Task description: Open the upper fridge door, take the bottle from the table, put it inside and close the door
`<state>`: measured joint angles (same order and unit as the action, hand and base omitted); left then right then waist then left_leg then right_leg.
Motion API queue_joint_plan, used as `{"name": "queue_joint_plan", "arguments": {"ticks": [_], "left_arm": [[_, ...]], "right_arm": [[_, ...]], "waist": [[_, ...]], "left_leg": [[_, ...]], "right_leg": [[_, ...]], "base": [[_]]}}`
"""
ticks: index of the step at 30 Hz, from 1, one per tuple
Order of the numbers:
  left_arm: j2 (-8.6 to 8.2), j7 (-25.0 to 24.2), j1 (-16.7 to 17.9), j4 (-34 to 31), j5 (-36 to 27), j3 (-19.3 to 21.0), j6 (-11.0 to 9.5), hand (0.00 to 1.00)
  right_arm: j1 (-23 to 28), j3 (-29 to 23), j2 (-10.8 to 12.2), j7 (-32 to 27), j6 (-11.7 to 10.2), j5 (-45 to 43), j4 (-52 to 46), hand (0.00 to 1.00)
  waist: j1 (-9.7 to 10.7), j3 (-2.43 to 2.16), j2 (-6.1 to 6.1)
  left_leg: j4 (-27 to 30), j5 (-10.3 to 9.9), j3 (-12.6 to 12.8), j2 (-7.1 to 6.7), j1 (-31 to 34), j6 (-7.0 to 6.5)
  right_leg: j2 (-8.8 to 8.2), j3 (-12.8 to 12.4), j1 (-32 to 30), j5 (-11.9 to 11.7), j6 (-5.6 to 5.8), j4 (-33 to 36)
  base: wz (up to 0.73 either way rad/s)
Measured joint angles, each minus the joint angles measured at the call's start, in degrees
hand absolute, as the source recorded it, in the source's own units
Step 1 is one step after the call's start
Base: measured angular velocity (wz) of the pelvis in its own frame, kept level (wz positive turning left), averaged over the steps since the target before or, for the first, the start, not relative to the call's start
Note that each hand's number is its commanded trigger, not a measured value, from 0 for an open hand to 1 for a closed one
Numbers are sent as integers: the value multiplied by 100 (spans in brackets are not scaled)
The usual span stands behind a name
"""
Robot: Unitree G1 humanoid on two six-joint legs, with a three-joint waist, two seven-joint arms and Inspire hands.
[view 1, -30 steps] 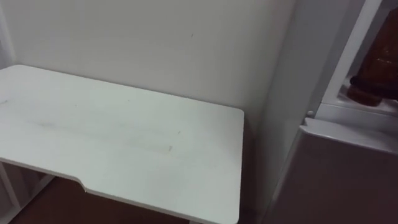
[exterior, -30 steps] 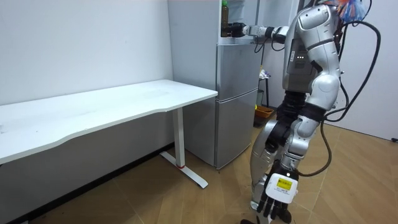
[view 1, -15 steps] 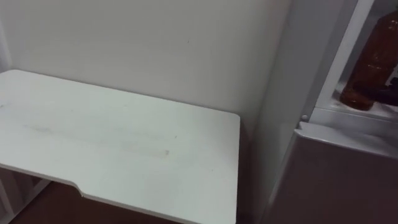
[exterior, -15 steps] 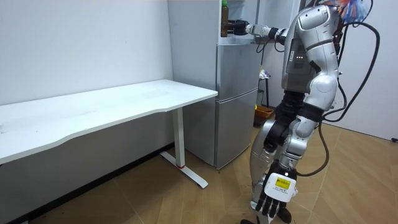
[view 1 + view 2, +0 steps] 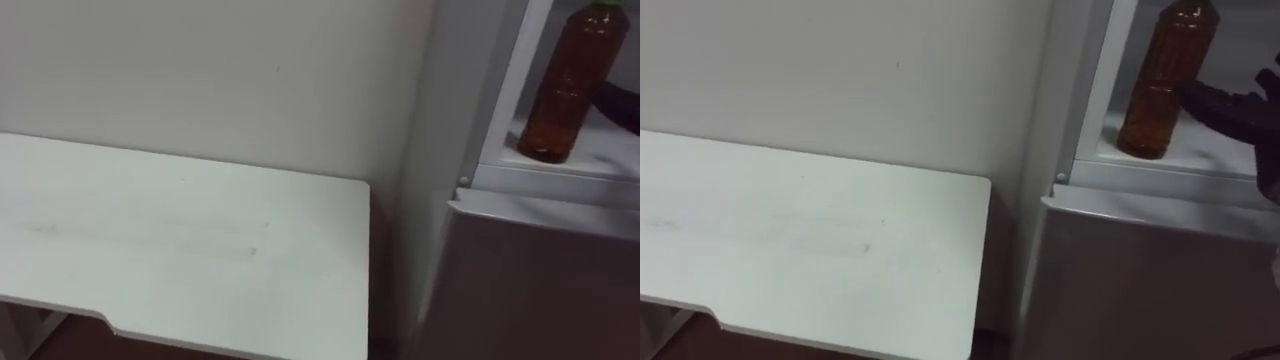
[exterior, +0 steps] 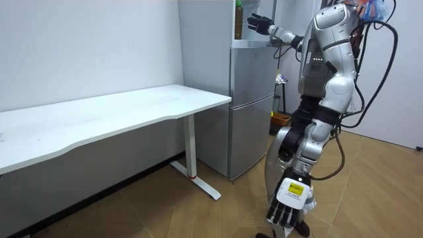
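The brown bottle (image 5: 570, 85) stands upright near the front edge of the upper fridge shelf (image 5: 600, 152). My right hand (image 5: 1245, 112) is just beside it, fingers spread and holding nothing. My left hand (image 6: 285, 210) hangs low, fingers loose.

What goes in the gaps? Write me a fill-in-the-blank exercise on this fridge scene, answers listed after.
The bottle stands ___ on the upper shelf of the fridge. Beside it, the right hand is ___, not holding it. The left hand hangs low, close to the ___. The table beside the fridge is ___ in colour.
Missing words: upright; open; floor; white.
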<state>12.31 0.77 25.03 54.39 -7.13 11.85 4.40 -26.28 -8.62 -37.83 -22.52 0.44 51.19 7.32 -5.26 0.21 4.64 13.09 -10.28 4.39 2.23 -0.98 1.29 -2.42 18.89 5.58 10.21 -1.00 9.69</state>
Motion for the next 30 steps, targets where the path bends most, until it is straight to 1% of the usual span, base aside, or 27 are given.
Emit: {"name": "queue_joint_plan", "arguments": {"ticks": [1,2,3,4,5,6,7,8,9,10,12,13,14,15,18,19,20,22,23,25,27,29,30], "left_arm": [[-27,24,-2,23,24,2,0,0],[-79,39,-17,56,58,6,1,0],[-131,38,-57,84,60,7,8,0],[-152,37,-78,85,56,1,13,0],[-170,33,-105,71,50,-30,10,0],[-178,35,-116,69,40,-60,3,0],[-178,37,-123,69,26,-91,-5,0],[-190,36,-145,73,-7,-109,-39,0],[-199,36,-186,88,-2,-120,-95,0],[-202,36,-211,103,12,-128,-124,0],[-226,35,-254,164,58,-130,-255,0],[-231,35,-255,178,56,-130,-275,0],[-235,37,-257,232,48,-132,-311,0],[-240,61,-272,313,41,-137,-315,0],[-268,143,-301,530,17,-177,-319,0],[-270,145,-302,542,9,-201,-318,0],[-277,138,-302,542,-14,-203,-319,0],[-277,130,-302,542,-13,-197,-322,0],[-281,107,-303,543,-13,-198,-322,0],[-291,75,-305,549,-11,-195,-337,0],[-300,75,-316,548,9,-203,-356,0],[-302,78,-366,545,5,-230,-356,0],[-305,85,-391,546,0,-331,-356,0]], "right_arm": [[104,-34,106,-61,-42,-32,-121,0],[317,-153,313,-153,-100,-119,-392,0],[502,-198,451,-257,-190,-258,-581,0],[611,-198,478,-287,-226,-276,-667,0],[816,-203,547,-316,-238,-376,-870,0],[973,-204,705,-336,-271,-501,-1065,0],[1037,-202,796,-353,-308,-555,-1137,0],[1149,-202,963,-415,-395,-651,-1239,0],[1218,-202,1075,-470,-454,-665,-1265,0],[1243,-202,1110,-508,-473,-677,-1265,0],[1399,-203,1160,-623,-494,-682,-1380,0],[1451,-203,1165,-634,-521,-681,-1439,0],[1543,-203,1188,-640,-614,-678,-1535,0],[1645,-203,1208,-660,-692,-678,-1620,0],[1722,-203,1342,-683,-770,-622,-1723,0],[1749,-204,1350,-676,-799,-582,-1747,0],[1797,-204,1352,-648,-865,-400,-1782,0],[1829,-214,1393,-542,-899,-126,-1784,0],[1829,-226,1468,-446,-921,7,-1798,0],[1869,-242,1593,-262,-923,139,-1819,0],[2146,-238,1786,-20,-985,397,-1948,0],[2370,-225,1942,156,-1004,620,-1972,0],[2494,-225,2043,247,-1053,779,-1974,0]], "waist": [[-1,-6,-14],[7,-16,-32],[27,-2,-77],[33,-2,-91],[37,-16,-105],[50,-23,-132],[49,-19,-153],[64,-21,-184],[74,-10,-199],[73,-7,-206],[66,-18,-229],[64,-20,-232],[69,-18,-235],[74,-17,-236],[96,-8,-224],[99,-7,-224],[102,-8,-226],[138,-14,-222],[172,-13,-219],[195,-40,-260],[199,-51,-284],[209,-47,-275],[206,-38,-297]], "left_leg": [[-7,-5,17,3,-19,0],[-18,-8,34,4,-32,2],[-16,-9,52,5,-33,0],[-17,-10,59,5,-33,-1],[-26,-9,80,6,-26,-1],[-32,-9,110,12,-41,-1],[-38,-9,124,13,-57,-1],[-41,-10,146,14,-69,-2],[-43,-10,161,14,-73,-2],[-45,-10,169,15,-75,-2],[-49,-12,195,19,-86,-4],[-49,-14,196,20,-88,-4],[-50,-19,203,25,-93,-1],[-58,-20,208,28,-111,0],[-133,-20,315,45,-190,2],[-133,-21,330,47,-188,0],[-134,-33,350,50,-187,-1],[-132,-51,376,55,-204,-2],[-133,-60,403,60,-216,-3],[-136,-82,461,71,-254,0],[-140,-109,498,85,-287,10],[-146,-111,498,87,-288,13],[-161,-111,510,86,-314,13]], "right_leg": [[-1,-27,2,2,4,-1],[-3,-66,-2,8,13,-1],[-4,-78,-10,8,13,1],[-4,-85,-21,9,14,3],[0,-110,-51,11,17,3],[12,-142,-55,10,16,1],[26,-155,-49,10,16,4],[26,-176,-49,10,16,10],[25,-191,-57,9,16,14],[26,-200,-62,9,16,15],[31,-234,-66,9,16,12],[33,-237,-64,9,16,12],[40,-245,-58,9,16,11],[43,-249,-45,9,16,13],[48,-334,-52,9,16,8],[45,-346,-61,10,16,8],[39,-379,-76,11,17,12],[20,-412,-81,12,20,16],[23,-441,-84,12,20,18],[50,-459,-75,11,19,27],[52,-462,-41,11,19,23],[54,-482,-39,10,19,24],[62,-506,-31,10,19,23]], "base": [[-19],[-11],[-8],[-7],[-11],[-12],[-12],[-8],[-8],[-7],[-6],[-4],[0],[-4],[-14],[-14],[-11],[-11],[-13],[-16],[-9],[0],[-5]]}}
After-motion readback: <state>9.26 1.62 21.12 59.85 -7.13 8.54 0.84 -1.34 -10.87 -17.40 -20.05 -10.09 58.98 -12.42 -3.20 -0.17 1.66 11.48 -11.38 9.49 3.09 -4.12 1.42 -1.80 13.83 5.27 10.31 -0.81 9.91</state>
